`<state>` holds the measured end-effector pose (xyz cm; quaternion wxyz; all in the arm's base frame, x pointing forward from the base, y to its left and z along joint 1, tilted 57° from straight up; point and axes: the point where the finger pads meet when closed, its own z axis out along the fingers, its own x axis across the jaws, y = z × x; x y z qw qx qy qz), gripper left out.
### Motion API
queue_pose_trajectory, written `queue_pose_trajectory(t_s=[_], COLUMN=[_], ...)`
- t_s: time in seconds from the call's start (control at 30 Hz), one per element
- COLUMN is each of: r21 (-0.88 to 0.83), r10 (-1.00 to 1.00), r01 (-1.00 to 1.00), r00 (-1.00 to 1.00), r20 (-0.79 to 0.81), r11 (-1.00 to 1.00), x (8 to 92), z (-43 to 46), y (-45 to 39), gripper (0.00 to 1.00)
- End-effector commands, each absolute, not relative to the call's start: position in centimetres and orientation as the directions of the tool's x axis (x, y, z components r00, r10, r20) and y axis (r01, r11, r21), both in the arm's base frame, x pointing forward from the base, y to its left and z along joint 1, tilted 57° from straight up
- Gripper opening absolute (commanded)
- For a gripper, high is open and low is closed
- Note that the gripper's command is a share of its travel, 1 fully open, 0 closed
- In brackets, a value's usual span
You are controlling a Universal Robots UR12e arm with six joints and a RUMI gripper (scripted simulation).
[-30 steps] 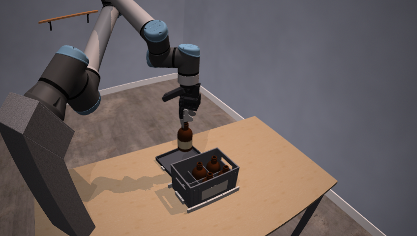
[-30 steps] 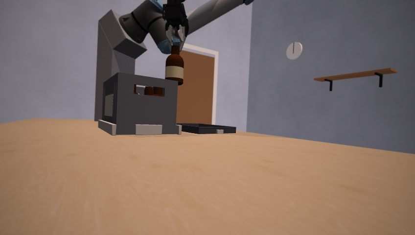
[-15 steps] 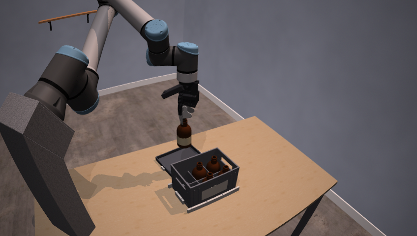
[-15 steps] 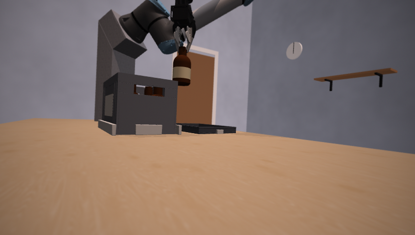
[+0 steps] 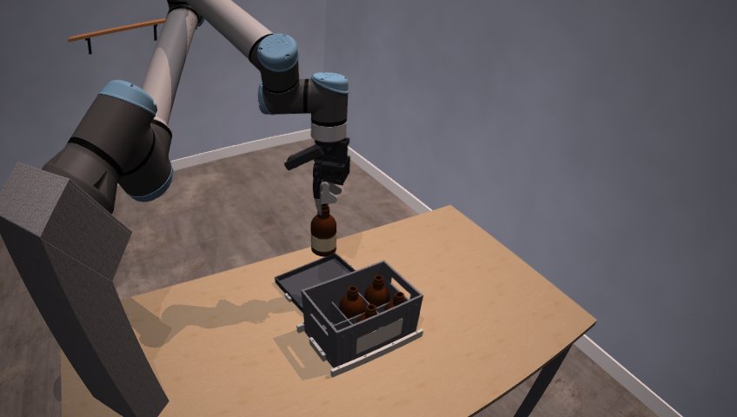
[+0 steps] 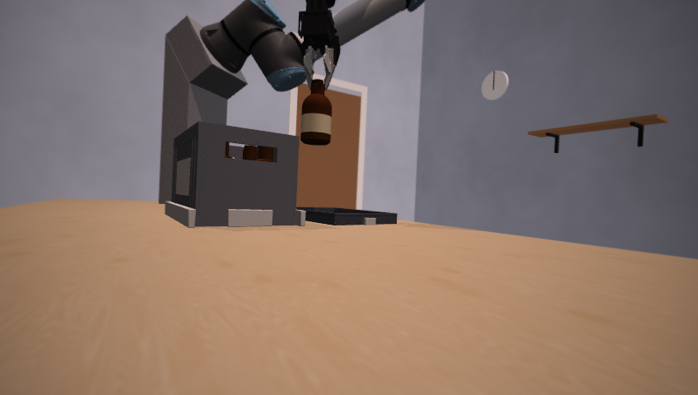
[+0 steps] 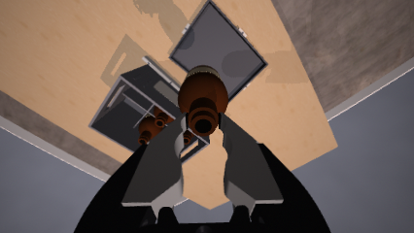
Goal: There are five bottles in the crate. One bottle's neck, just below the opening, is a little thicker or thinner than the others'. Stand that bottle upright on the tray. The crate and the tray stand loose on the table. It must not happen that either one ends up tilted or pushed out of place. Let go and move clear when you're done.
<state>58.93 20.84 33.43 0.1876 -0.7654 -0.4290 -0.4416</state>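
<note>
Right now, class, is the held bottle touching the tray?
Apart: the exterior view shows the held brown bottle hanging well above the tray.

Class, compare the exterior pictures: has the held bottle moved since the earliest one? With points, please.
Yes. The bottle (image 5: 323, 227) (image 6: 316, 123) (image 7: 203, 94) has moved right in the exterior view: it overlapped the crate's (image 5: 347, 343) (image 6: 244, 186) (image 7: 141, 78) right edge, and now hangs just beyond it.
</note>
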Motion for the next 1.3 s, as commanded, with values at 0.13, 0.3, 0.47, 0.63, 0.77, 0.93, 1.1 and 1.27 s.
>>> queue_pose_trajectory(t_s=[0.13,0.3,0.47,0.63,0.77,0.93,1.1,1.27], r21=[0.099,0.099,0.099,0.099,0.099,0.099,0.099,0.099], r10=[0.494,0.494,0.494,0.494,0.494,0.494,0.494,0.494], r01=[0.821,0.821,0.821,0.821,0.821,0.821,0.821,0.821], r00=[0.237,0.237,0.237,0.237,0.237,0.237,0.237,0.237], r20=[0.836,0.836,0.836,0.836,0.836,0.836,0.837,0.837], r11=[-0.562,-0.562,-0.562,-0.562,-0.562,-0.562,-0.562,-0.562], x=[58.8,58.7,58.6,58.5,58.5,58.4,58.4,58.3], z=[35.1,35.4,35.9,36.3,36.6,36.8,37.1,37.3], y=[22.1,22.4,22.9,23.3,23.5,23.8,24.0,24.3], gripper=[0.00,0.00,0.00,0.00,0.00,0.00,0.00,0.00])
